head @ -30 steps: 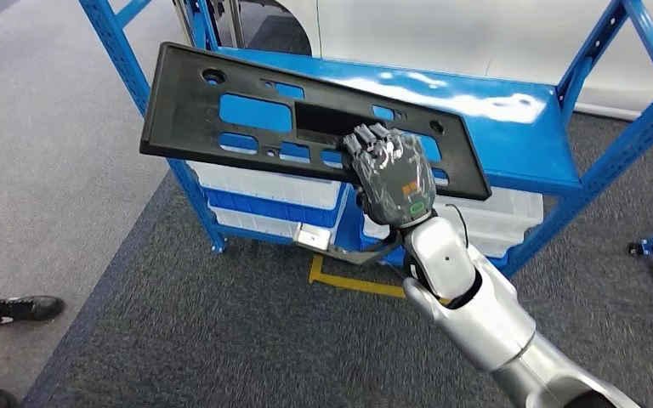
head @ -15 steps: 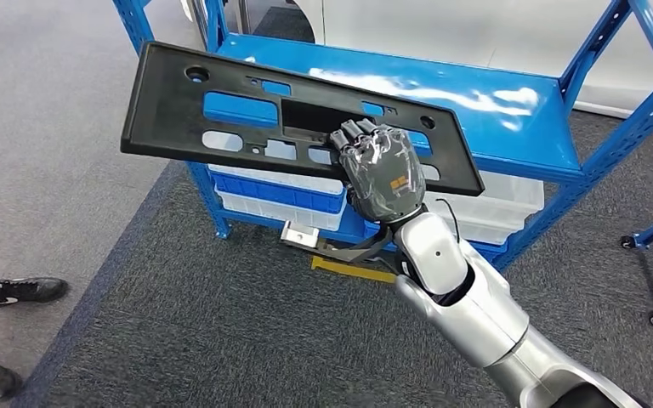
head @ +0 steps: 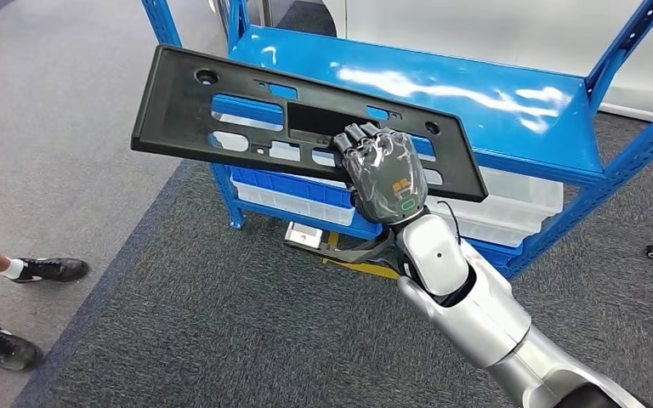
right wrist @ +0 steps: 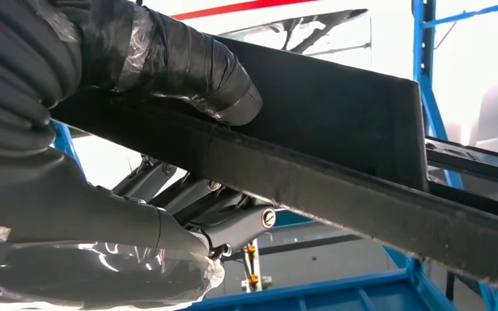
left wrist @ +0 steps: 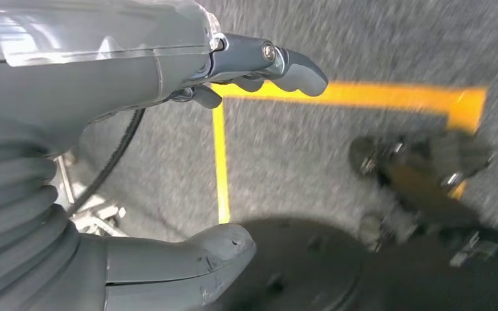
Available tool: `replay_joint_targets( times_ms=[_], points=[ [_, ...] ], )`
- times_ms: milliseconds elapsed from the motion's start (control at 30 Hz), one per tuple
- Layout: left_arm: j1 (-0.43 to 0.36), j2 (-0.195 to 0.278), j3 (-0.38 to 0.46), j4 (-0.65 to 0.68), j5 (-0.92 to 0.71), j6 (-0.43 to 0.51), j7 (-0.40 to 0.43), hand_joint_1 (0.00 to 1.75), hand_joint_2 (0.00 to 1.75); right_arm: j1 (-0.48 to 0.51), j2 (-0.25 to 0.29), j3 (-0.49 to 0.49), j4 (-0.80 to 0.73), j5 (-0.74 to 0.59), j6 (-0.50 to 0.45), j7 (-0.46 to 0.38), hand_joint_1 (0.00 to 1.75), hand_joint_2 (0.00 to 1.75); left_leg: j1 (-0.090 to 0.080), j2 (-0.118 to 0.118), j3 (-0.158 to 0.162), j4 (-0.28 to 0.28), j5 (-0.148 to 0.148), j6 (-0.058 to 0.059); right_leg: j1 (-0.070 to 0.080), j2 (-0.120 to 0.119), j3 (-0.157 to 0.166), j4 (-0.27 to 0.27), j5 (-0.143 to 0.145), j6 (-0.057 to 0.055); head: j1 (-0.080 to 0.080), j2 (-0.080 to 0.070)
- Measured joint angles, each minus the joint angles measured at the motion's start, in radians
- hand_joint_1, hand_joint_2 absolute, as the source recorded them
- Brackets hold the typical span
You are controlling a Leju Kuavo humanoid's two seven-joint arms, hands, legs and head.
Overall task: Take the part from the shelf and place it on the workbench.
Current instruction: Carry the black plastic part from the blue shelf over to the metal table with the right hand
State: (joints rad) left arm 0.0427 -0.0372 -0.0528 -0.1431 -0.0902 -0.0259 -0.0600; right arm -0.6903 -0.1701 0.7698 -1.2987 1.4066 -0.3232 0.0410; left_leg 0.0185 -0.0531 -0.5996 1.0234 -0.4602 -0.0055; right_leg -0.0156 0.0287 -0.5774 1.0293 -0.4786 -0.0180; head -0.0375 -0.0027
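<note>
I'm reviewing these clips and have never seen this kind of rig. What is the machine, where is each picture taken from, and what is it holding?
It is a humanoid robot with two silver arms. The head view looks down from its body: its right hand grips a long black plastic part with cutouts, held above a blue shelf that has white bins underneath. The right wrist view shows the same grip up close, thumb on the part's edge. The left wrist view looks at the carpet and yellow floor tape; the left hand holds nothing.

Silver arm (head: 476,306) with black cable; dark grey right hand (head: 388,174) under clear film, orange and green markings.
</note>
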Motion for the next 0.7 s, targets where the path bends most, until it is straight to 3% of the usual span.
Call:
replay_joint_targets(
  times_ms=[67,133,167,200,267,333,400,467,533,600,633,667,700],
  points=[
    [0.002,-0.003,-0.001,0.001,0.0,0.004,0.003,0.0,1.75,0.001,-0.001,-0.002,-0.003,0.004,0.0,0.003,1.69,1.75,0.003,0.025,-0.035,0.071,-0.046,-0.01,-0.005,-0.021,0.004,-0.012,0.007,-0.008,-0.001,0.0],
    [0.002,-0.004,-0.003,0.001,0.0,0.005,0.004,0.0,1.75,0.007,-0.004,-0.004,-0.005,0.008,0.003,0.005,1.69,1.75,0.007,0.043,-0.095,0.195,-0.098,-0.023,-0.004,-0.042,0.003,-0.013,0.007,-0.012,-0.001,0.0],
    [0.003,-0.004,-0.004,0.001,-0.001,0.005,0.004,0.0,1.75,0.012,-0.006,-0.004,-0.008,0.01,0.007,0.006,1.69,1.75,0.007,0.045,-0.116,0.238,-0.107,-0.027,-0.003,-0.053,0.003,-0.011,0.006,-0.013,-0.001,0.0],
    [0.003,-0.004,-0.005,0.001,-0.003,0.005,0.004,0.0,1.75,0.018,-0.009,-0.004,-0.011,0.011,0.011,0.006,1.69,1.75,0.007,0.048,-0.12,0.247,-0.099,-0.029,-0.001,-0.063,0.002,-0.009,0.004,-0.013,-0.001,0.0],
    [0.005,-0.004,-0.008,0.001,-0.007,0.005,0.003,0.0,1.75,0.025,-0.014,-0.006,-0.02,0.012,0.015,0.006,1.69,1.75,0.005,0.061,-0.073,0.158,-0.038,-0.024,0.002,-0.081,0.004,-0.005,-0.001,-0.011,-0.001,0.0],
    [0.004,-0.004,-0.014,0.001,-0.01,0.005,-0.002,0.0,1.75,0.028,-0.021,-0.009,-0.032,0.012,0.016,0.006,1.69,1.75,-0.006,0.099,-0.009,0.035,0.008,-0.01,0.007,-0.097,0.007,-0.003,-0.006,-0.006,-0.001,0.0],
    [0.004,-0.005,-0.021,0.001,-0.015,0.005,-0.013,0.0,1.75,0.035,-0.031,-0.015,-0.047,0.01,0.015,0.005,1.69,1.75,-0.017,0.117,0.01,-0.01,0.013,0.004,0.012,-0.115,0.007,-0.002,-0.007,0.001,-0.001,0.0],
    [0.006,-0.007,-0.024,0.001,-0.017,0.005,-0.029,0.0,1.75,0.052,-0.042,-0.022,-0.07,-0.001,0.01,0.0,1.69,1.75,-0.015,0.097,0.007,-0.018,0.019,0.014,0.013,-0.133,0.008,-0.002,-0.01,0.009,-0.001,0.0],
    [0.009,-0.01,-0.027,0.003,-0.018,0.007,-0.045,0.0,1.75,0.076,-0.054,-0.031,-0.104,-0.013,-0.004,-0.008,1.69,1.75,-0.01,0.078,0.01,-0.029,0.026,0.025,0.009,-0.106,0.002,0.024,-0.037,0.017,0.0,0.0],
    [0.009,-0.013,-0.029,0.004,-0.015,0.016,-0.054,0.0,1.75,0.111,-0.07,-0.04,-0.145,-0.019,-0.024,-0.016,1.69,1.75,-0.008,0.058,0.011,-0.034,0.031,0.033,0.004,-0.053,-0.04,0.124,-0.097,0.023,0.0,0.0],
    [0.009,-0.014,-0.03,0.005,-0.012,0.024,-0.053,0.0,1.75,0.134,-0.078,-0.042,-0.167,-0.021,-0.033,-0.02,1.69,1.75,-0.008,0.046,0.011,-0.034,0.032,0.035,0.003,-0.039,-0.07,0.19,-0.127,0.024,0.0,0.0],
    [0.008,-0.015,-0.031,0.006,-0.006,0.033,-0.049,0.0,1.75,0.158,-0.085,-0.043,-0.187,-0.021,-0.037,-0.023,1.69,1.75,-0.008,0.032,0.01,-0.033,0.032,0.036,0.002,-0.033,-0.095,0.243,-0.144,0.026,0.0,0.0],
    [0.008,-0.016,-0.031,0.007,0.0,0.042,-0.043,0.0,1.75,0.181,-0.091,-0.043,-0.206,-0.02,-0.039,-0.025,1.69,1.75,-0.008,0.017,0.01,-0.031,0.031,0.036,0.001,-0.031,-0.107,0.265,-0.141,0.027,0.0,0.0]
  ],
)
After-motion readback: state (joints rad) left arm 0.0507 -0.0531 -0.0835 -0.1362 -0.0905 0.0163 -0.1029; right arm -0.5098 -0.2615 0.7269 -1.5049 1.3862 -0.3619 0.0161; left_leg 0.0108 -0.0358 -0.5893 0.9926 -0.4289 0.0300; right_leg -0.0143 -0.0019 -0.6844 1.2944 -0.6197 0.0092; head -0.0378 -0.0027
